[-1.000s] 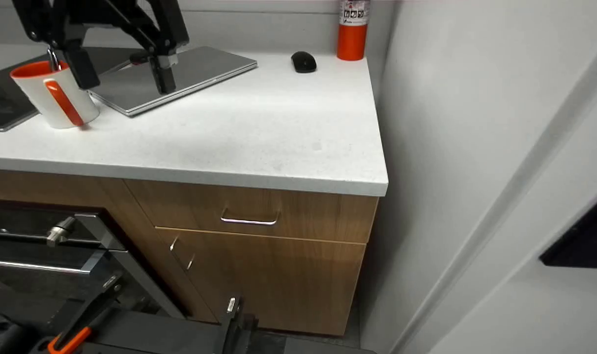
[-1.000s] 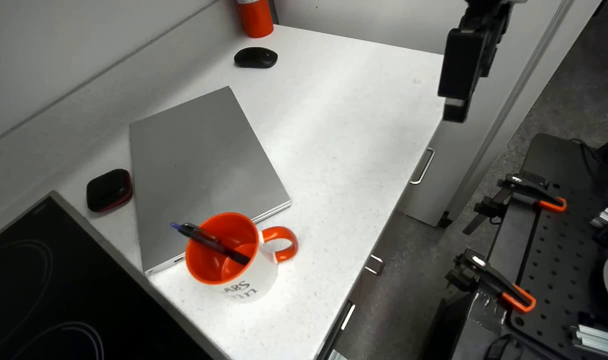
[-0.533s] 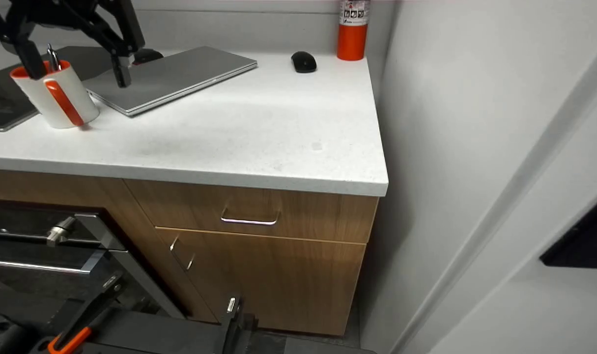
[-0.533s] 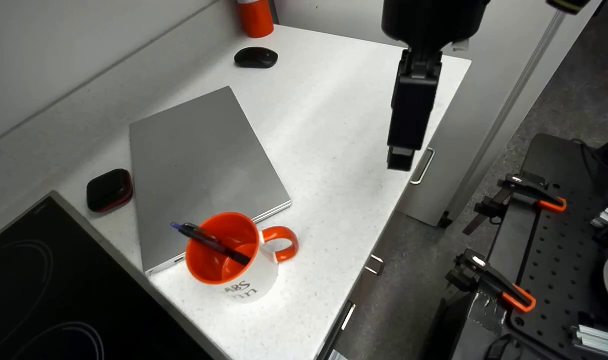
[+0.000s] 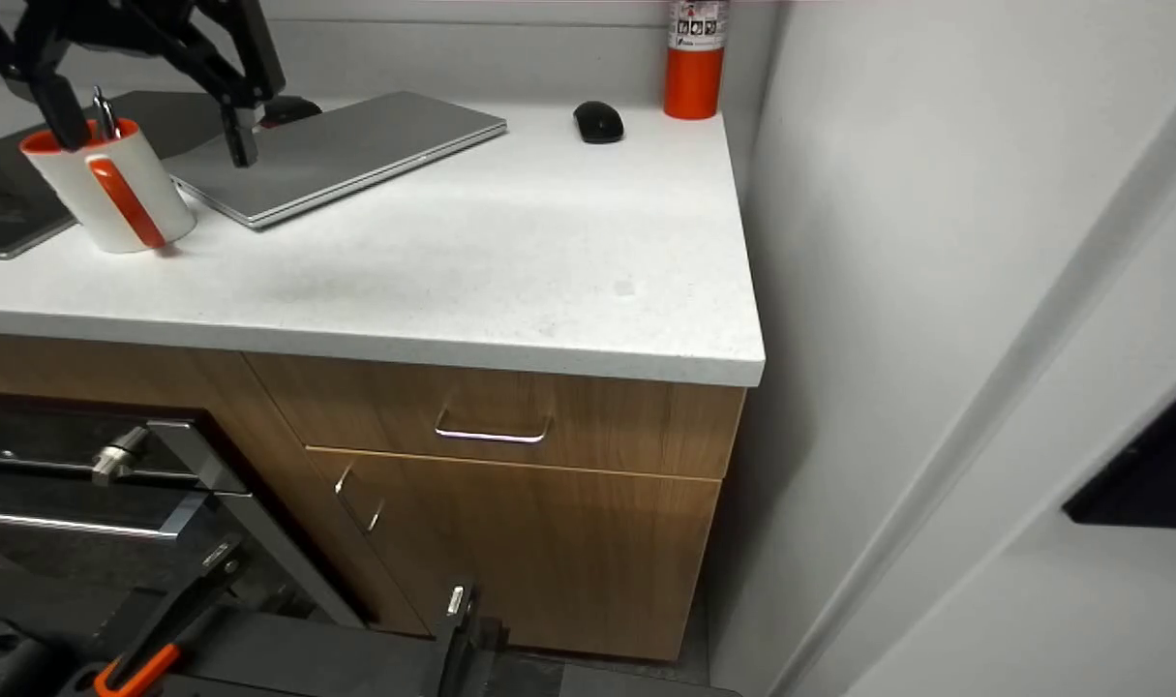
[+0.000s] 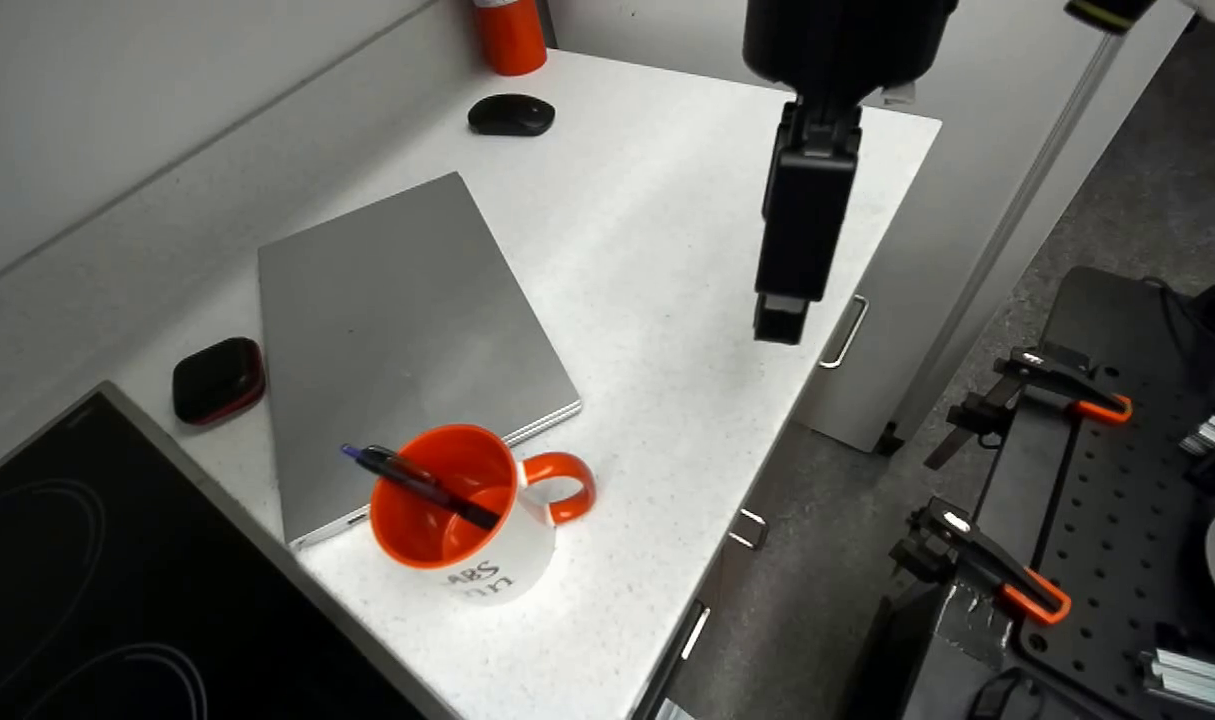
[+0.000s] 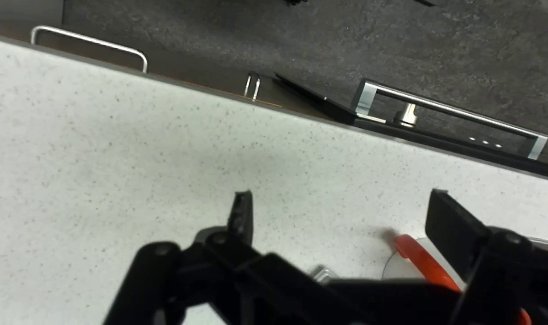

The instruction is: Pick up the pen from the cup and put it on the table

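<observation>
Speckling covers the white counter point(image 7: 120, 149), a thick slab with a square front edge. A smooth grey laptop point(image 6: 397, 320) lies skewed to the back edge, near a glossy black cooktop point(image 6: 57, 590). Between laptop and front edge a broad strip gives room, widening toward the front corner. The claw point(image 7: 341, 201) hangs above the counter, jaws far apart, gripping nothing. The pen point(image 6: 422, 487), slim and black with a blue end, leans in the orange-lined white cup point(image 6: 525, 560) beside the cooktop, poking past the rim.
</observation>
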